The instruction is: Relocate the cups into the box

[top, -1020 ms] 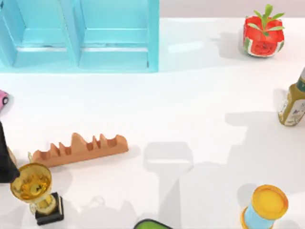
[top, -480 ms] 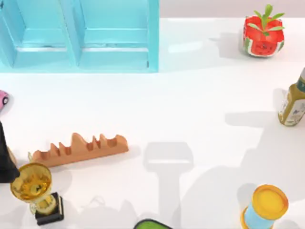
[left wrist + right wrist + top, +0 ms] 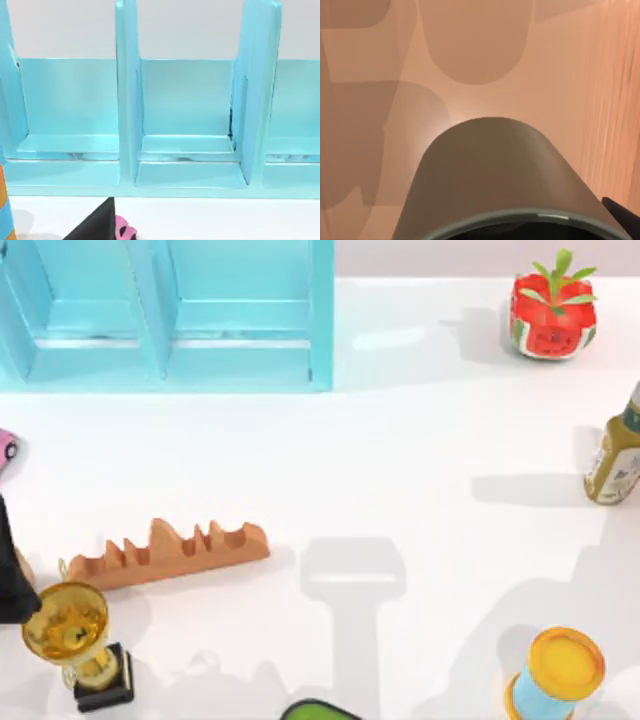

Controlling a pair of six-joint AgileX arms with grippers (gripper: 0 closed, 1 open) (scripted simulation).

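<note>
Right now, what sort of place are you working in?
Looks like a rendered tabletop test scene, not a real room: a plain white table scattered with unrelated props such as a gold trophy, a watermelon-patterned planter, and a turquoise compartmented box.

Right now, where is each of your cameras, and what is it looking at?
Top view: above the table, looking down at the blue box, trophy and yellow-lidded can; arm shadows fall on the table.
Left wrist view: on my left arm, facing the box's open compartments.
Right wrist view: on my right arm, close over a grey-green cup.
Shared: the top and left wrist views both show the box.
</note>
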